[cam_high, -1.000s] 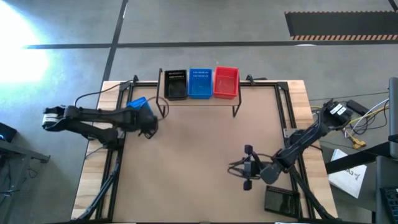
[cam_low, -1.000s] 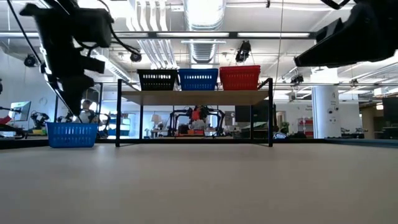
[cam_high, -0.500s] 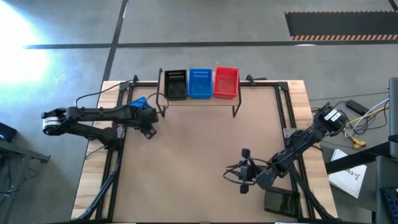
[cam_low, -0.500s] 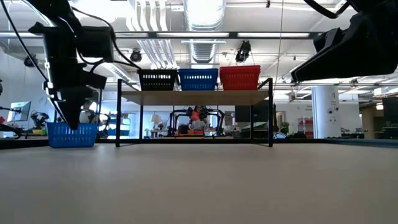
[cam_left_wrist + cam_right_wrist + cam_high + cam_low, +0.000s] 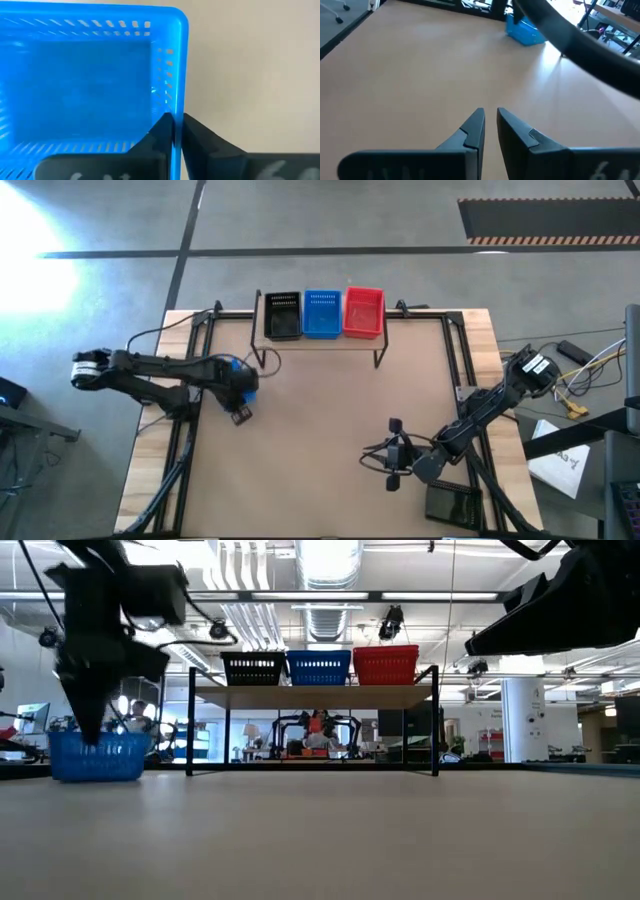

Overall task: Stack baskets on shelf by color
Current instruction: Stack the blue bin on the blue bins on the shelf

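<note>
Blue basket (image 5: 85,85): on worktop (image 5: 320,440) at left, well short of shelf (image 5: 322,340).
Left tool (image 5: 175,131): pinching the blue basket's side wall, one finger inside, one outside.
Shelf top: black basket (image 5: 283,315), second blue basket (image 5: 321,313), red basket (image 5: 363,312), side by side.
Right tool (image 5: 490,125): fingers nearly together, holding nothing, above bare worktop at right front.

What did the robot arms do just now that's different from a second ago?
The left gripper came down and shut on the rim of the loose blue basket on the table. The right gripper stayed nearly still. The shelf and its three baskets stayed put.
</note>
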